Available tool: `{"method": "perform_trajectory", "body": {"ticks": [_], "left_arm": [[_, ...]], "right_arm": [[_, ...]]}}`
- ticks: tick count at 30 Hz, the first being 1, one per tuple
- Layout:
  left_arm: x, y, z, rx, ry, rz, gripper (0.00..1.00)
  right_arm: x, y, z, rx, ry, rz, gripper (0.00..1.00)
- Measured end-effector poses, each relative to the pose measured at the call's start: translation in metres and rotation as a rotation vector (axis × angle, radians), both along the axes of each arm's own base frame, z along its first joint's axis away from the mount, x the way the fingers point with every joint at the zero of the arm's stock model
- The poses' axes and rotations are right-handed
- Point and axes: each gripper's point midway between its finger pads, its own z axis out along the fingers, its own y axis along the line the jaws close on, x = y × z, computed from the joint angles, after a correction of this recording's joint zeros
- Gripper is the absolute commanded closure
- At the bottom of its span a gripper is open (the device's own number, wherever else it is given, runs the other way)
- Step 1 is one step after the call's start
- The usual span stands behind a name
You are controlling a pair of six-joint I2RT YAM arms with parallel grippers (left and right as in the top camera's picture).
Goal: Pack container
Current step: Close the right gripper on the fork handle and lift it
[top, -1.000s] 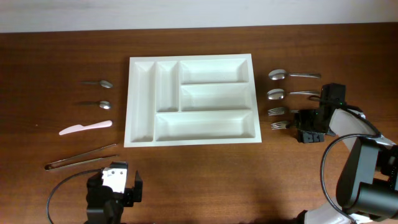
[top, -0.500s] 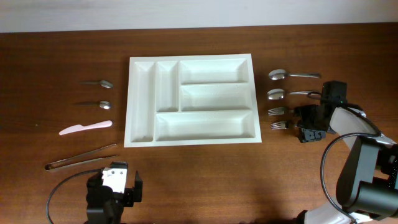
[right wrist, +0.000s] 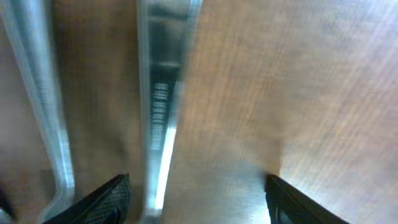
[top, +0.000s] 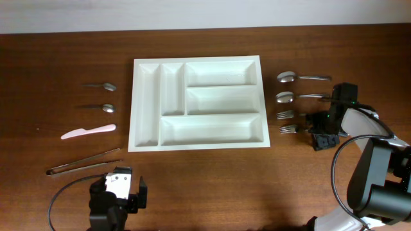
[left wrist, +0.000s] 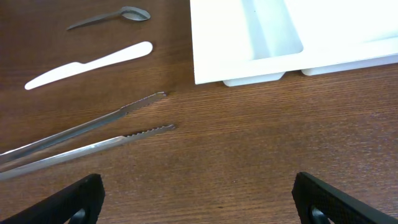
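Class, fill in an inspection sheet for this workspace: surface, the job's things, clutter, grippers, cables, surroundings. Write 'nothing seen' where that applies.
Surface: brown wooden table.
Job's things: white container, all five compartments empty; to its left small spoons, pale plastic knife, two metal knives; to its right large spoons, forks.
Clutter: nothing seen.
Grippers: left gripper open, above wood near the metal knives; right gripper open, low over the forks, one handle between its fingers, not clamped.
Cables: black cable loops beside the left arm; second cable curves along the right arm.
Surroundings: pale wall beyond the table's far edge.
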Motion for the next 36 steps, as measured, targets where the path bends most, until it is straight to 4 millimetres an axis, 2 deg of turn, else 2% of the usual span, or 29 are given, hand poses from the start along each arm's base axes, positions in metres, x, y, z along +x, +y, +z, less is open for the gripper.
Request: {"method": "perform_trajectory", "body": {"ticks": [4, 17, 22, 30, 33, 36], "left_arm": [[0.0, 0.0, 0.0, 0.0, 0.0, 0.0, 0.01], [0.0, 0.0, 0.0, 0.0, 0.0, 0.0, 0.01], [0.0, 0.0, 0.0, 0.0, 0.0, 0.0, 0.01], [0.0, 0.0, 0.0, 0.0, 0.0, 0.0, 0.01], [0.0, 0.0, 0.0, 0.0, 0.0, 0.0, 0.01], [0.0, 0.0, 0.0, 0.0, 0.0, 0.0, 0.01]], "right_arm": [[-0.014, 0.001, -0.003, 0.0, 0.062, -0.001, 0.28], [-0.019, 0.001, -0.004, 0.002, 0.119, 0.05, 0.3], [-0.011, -0.003, -0.003, -0.014, 0.094, 0.068, 0.53], [-0.009, -0.005, -0.002, -0.019, 0.088, 0.071, 0.6], [-0.008, -0.005, -0.002, -0.019, 0.088, 0.071, 0.77], [-0.009, -0.005, -0.003, -0.02, 0.09, 0.075, 0.87]]}}
